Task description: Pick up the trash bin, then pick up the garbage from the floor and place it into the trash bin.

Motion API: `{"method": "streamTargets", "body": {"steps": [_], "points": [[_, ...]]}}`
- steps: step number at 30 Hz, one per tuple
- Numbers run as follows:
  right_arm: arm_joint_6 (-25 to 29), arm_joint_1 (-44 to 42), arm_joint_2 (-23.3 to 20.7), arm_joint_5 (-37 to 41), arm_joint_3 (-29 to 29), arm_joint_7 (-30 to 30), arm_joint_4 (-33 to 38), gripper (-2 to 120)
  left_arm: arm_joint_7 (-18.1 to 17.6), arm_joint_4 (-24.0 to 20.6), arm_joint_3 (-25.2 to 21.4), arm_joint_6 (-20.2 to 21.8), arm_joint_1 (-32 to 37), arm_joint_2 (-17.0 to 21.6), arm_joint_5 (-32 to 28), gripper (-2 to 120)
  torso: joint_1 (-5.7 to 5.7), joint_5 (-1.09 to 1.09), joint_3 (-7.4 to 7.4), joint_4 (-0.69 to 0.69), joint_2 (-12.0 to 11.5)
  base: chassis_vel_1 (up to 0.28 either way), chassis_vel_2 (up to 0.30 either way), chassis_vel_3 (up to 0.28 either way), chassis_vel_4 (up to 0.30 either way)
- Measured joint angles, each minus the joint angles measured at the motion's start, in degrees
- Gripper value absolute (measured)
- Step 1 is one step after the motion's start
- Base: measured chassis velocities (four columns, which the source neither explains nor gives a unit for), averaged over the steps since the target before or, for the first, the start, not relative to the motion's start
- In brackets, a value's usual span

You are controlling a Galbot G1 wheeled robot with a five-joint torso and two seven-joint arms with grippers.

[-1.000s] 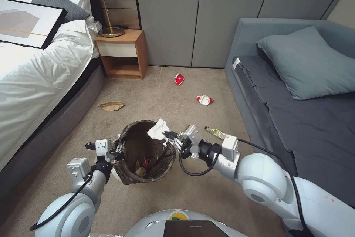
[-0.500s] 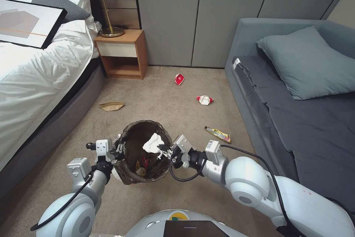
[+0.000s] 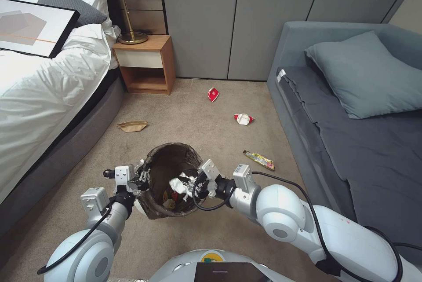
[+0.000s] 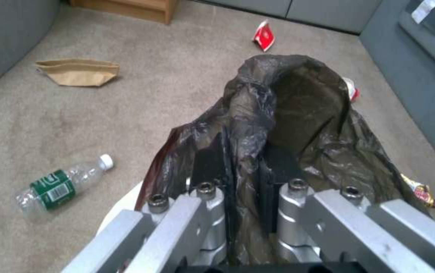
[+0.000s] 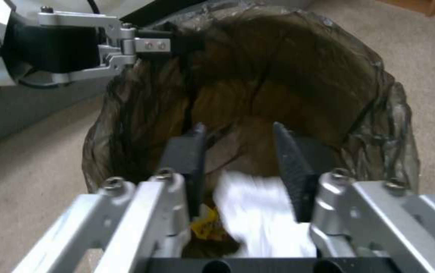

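Two pincers are at the small round white plastic trash bin with its dark brown translucent bag [image 3: 169,181], which the left pincer [image 3: 140,179] holds up off the tan carpet floor [image 3: 198,119], jaws clamped on the left rim with bag film caught between them. The right pincer [image 3: 190,184] reaches in over the right rim, its jaws parted, and the crumpled white tissue [image 3: 177,184] lies just between and below them inside the bag mouth; whether the pads touch it I cannot tell, though it looks let go. Yellow and red wrappers sit at the bottom.

More garbage lies on the floor: a yellow candy wrapper [image 3: 259,159] near right of the bin, long axis running far-left to near-right, closest to the right arm; a crushed red-and-white cup [image 3: 243,119] and a red carton [image 3: 212,93] farther off; a flat brown paper bag [image 3: 131,126] far left; a clear plastic bottle with green label [image 4: 58,185] on the left.

Carpet around the wrapper is open, but the grey sofa [image 3: 307,141] edge hems it on the right.
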Motion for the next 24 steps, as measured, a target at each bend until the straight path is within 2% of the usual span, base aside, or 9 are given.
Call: {"method": "streamTargets", "body": {"steps": [1, 4, 5, 8, 9, 13, 15, 20, 24], "points": [[0.0, 0.0, 0.0, 0.0, 0.0, 0.0, 0.0, 38, 0.0, 0.0, 0.0, 0.0, 0.0, 0.0, 0.0, 8, 0.00, 0.00, 0.00, 0.00, 0.0, 0.000, 0.000, 0.000, 0.000], [0.0, 0.4, 0.5, 0.1, -0.8, 0.1, -0.5, 53, 0.2, 0.0, 0.1, 0.1, -0.1, -0.2, 0.0, 8, 0.00, 0.00, 0.00, 0.00, 0.0, 0.000, 0.000, 0.000, 0.000], [0.0, 0.4, 0.5, 0.1, -0.8, 0.1, -0.5, 53, 0.2, 0.0, 0.1, 0.1, -0.1, -0.2, 0.0, 8, 0.00, 0.00, 0.00, 0.00, 0.0, 0.000, 0.000, 0.000, 0.000], [0.1, 0.5, 0.9, 0.1, -1.3, 0.2, -1.0, 69, 0.4, 0.0, 0.3, 0.2, -0.2, -0.4, 0.0, 8, 0.00, 0.00, 0.00, 0.00, 0.0, 0.000, 0.000, 0.000, 0.000], [0.1, 0.5, 0.9, 0.1, -1.3, 0.2, -1.0, 69, 0.4, 0.0, 0.3, 0.2, -0.2, -0.4, 0.0, 8, 0.00, 0.00, 0.00, 0.00, 0.0, 0.000, 0.000, 0.000, 0.000], [0.2, 0.4, 1.2, 0.1, -1.3, 0.4, -1.1, 81, 0.5, 0.0, 0.3, 0.2, -0.2, -0.4, 0.0, 8, 0.00, 0.00, 0.00, 0.00, 0.0, 0.000, 0.000, 0.000, 0.000], [0.3, 0.2, 1.2, 0.0, -0.4, 0.4, -0.9, 93, 0.5, 0.0, 0.2, 0.2, -0.3, -0.3, 0.0, 8, 0.00, 0.00, 0.00, 0.00, 0.0, 0.000, 0.000, 0.000, 0.000], [1.6, -1.6, 1.0, 0.1, 3.3, -0.2, 0.9, 100, 0.5, 0.0, 0.1, 0.3, -0.3, -0.3, 0.0, 8, 0.00, 0.01, 0.00, 0.01, 0.0, 0.000, 0.000, 0.000, 0.000], [3.8, -5.9, -0.2, -1.0, 9.9, -3.0, 3.5, 100, 0.5, 0.0, 0.1, 0.3, -0.3, -0.3, 0.0, 8, 0.00, 0.01, 0.00, 0.00, 0.0, 0.000, 0.000, 0.000, 0.000]]}}
